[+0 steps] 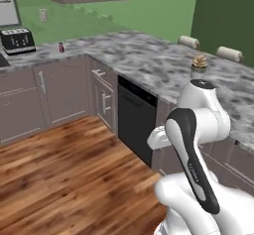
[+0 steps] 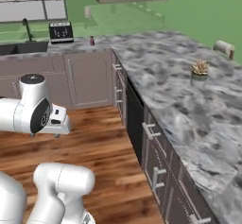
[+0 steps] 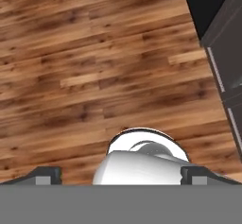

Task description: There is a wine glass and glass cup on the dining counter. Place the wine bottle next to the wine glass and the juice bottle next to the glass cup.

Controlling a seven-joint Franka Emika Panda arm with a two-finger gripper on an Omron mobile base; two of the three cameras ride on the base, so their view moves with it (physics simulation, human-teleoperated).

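The juice bottle is a small reddish bottle standing on the back worktop to the right of a toaster, also seen at juice bottle. The wine bottle, the wine glass and the glass cup are out of view. I cannot tell whether the long marbled counter on the right is the dining counter. My gripper hangs low beside the base and points down at the wood floor, far from the bottle. Its fingertips stand wide apart, open, with nothing between them.
A black dishwasher front and drawer handles face the floor beside me. A small potted plant stands on the long counter, with stool backs behind it. A toaster and a dark sink sit on the back worktop.
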